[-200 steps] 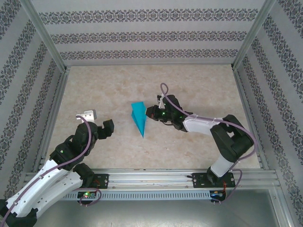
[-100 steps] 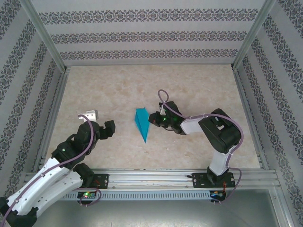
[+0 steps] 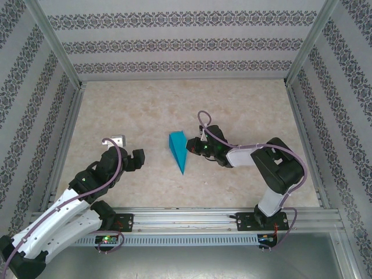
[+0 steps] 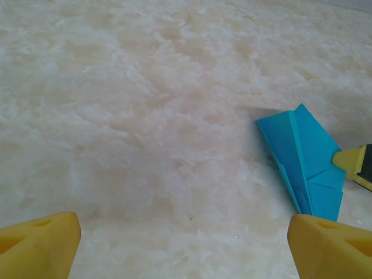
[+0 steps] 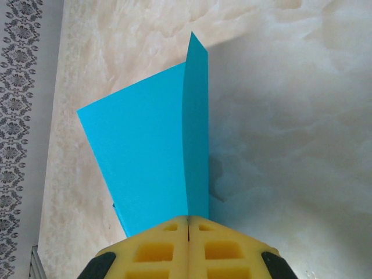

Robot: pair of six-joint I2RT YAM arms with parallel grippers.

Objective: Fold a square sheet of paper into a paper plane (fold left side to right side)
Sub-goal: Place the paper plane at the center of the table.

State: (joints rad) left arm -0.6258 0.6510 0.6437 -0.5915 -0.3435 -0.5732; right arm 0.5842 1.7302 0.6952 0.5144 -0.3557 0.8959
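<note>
Folding looks nearly done: the paper plane [image 3: 178, 152] is a slim dart on the desk [image 3: 244, 110], one flap standing up. To its right, the right gripper [image 3: 189, 148], pressed together, pinches that flap. Well to its left, the left gripper [image 3: 128, 150] hangs spread. Flattening the last crease seems left.

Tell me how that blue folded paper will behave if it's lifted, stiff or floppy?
Probably light: the right gripper pinches the paper plane by one thin edge. Its creases likely stiffen it lengthwise, yet the raised flap may flex or spring open.
</note>
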